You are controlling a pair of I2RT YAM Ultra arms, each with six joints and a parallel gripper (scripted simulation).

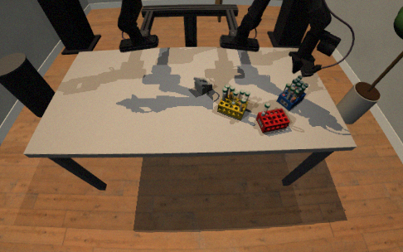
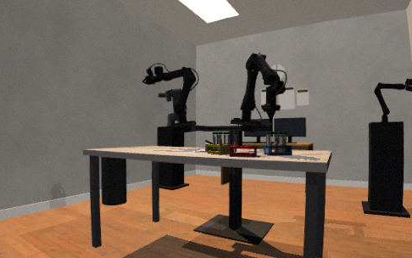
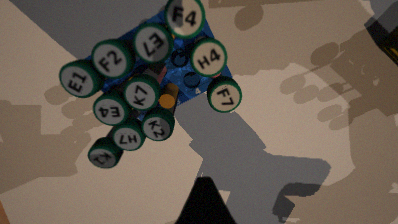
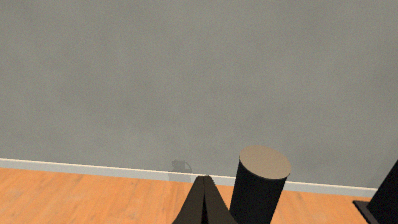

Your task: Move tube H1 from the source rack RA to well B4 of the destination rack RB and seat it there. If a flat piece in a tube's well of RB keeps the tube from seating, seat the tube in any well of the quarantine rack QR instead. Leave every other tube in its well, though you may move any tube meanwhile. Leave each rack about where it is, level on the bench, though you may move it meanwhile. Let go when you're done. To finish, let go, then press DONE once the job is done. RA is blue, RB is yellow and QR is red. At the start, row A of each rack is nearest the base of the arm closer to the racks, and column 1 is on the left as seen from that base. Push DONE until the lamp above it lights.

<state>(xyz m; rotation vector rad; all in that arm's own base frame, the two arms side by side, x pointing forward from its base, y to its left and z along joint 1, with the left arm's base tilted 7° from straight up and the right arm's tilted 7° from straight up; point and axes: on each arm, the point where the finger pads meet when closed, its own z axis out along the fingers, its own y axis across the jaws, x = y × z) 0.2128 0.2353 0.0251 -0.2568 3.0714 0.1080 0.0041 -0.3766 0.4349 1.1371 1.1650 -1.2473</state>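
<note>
Tube H1: I can't pick it out. None of the caps you can read over the blue rack (image 1: 284, 100) (image 2: 279, 154) (image 3: 172, 76) says H1. The task puts it in that rack, but I can't tell whether it's there or in which well.

Left claw (image 1: 308, 73) (image 2: 271, 117) (image 3: 203, 180): together, nothing in it, above the bench on the arm-base side of the blue rack. Right claw (image 2: 145, 81) (image 4: 203, 178): together, empty, well apart from the blue rack.

Step in hand looks like finding the tube. Stay high and change the wrist angle until you can read every cap. Don't settle for K1 (image 3: 104, 154) or H7 (image 3: 128, 137); both are easy to misread. Caps crowd together, so open only as wide as the gap beside your target allows, then come straight down and lift straight up before travelling.

Before lowering into the yellow rack (image 1: 231, 111) (image 2: 218, 152), check B4 for a flat piece. If blocked, use the red rack (image 1: 264, 129) (image 2: 244, 147) beside the blue one.
</note>
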